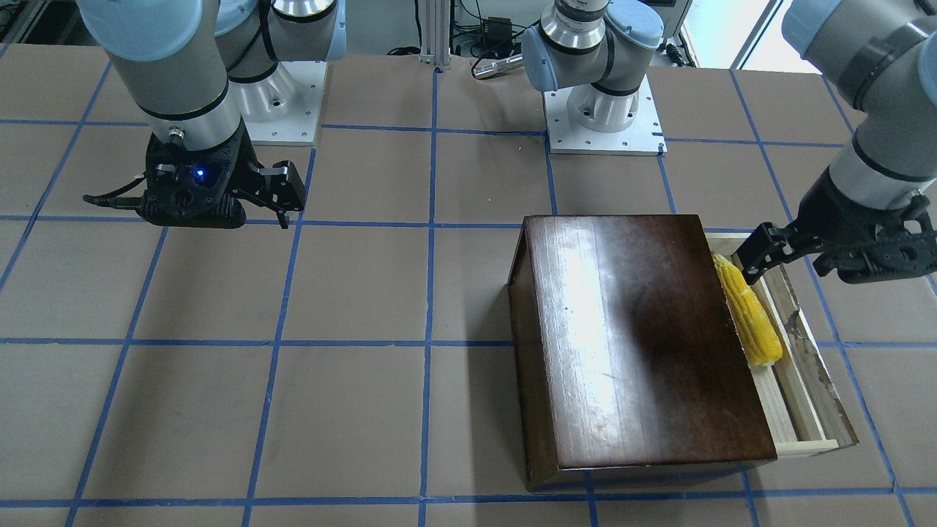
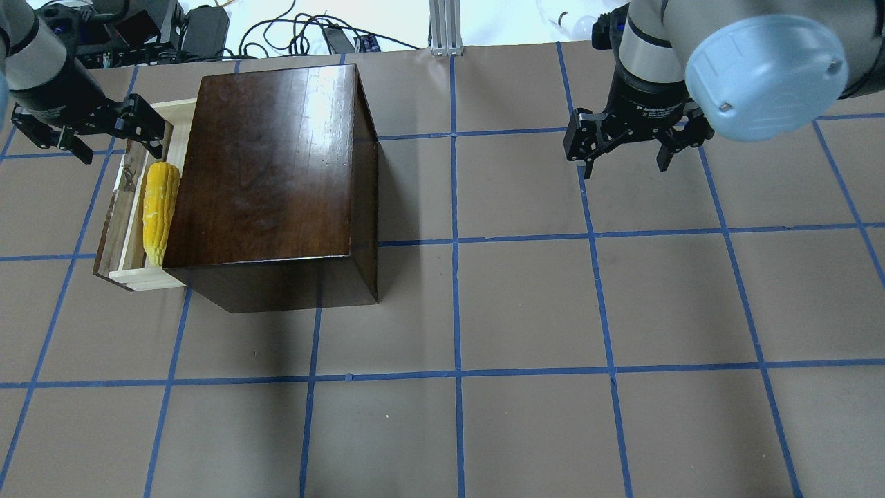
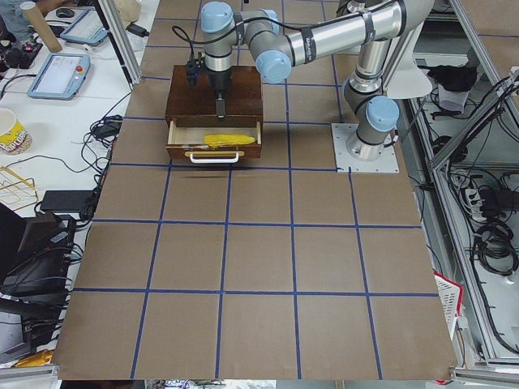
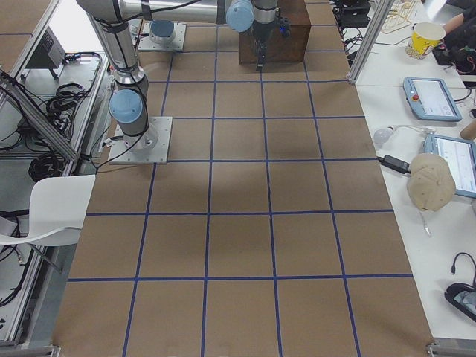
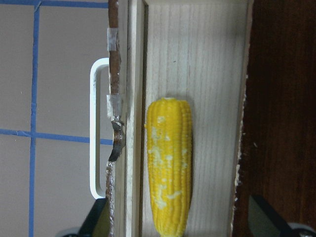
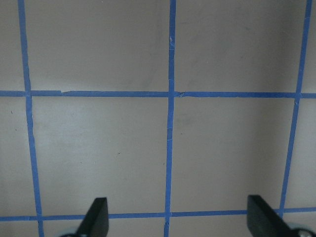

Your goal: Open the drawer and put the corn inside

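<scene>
One small yellow toy corn cob (image 5: 169,165): tapered, bumpy kernel rows, pale worn patches; lies lengthwise inside the drawer.
Shallow pale-wood drawer with scuffed dark front (image 2: 119,207): pulled out of glossy dark-brown wooden box (image 2: 269,159).
Left gripper (image 2: 119,146): fingers spread wide above the drawer, holding nothing.
Right gripper (image 2: 626,166): wide apart, empty, over brown blue-taped table (image 2: 525,304), well apart from the box.

"adaptive" on right end effector (image 2: 626,158)
</scene>
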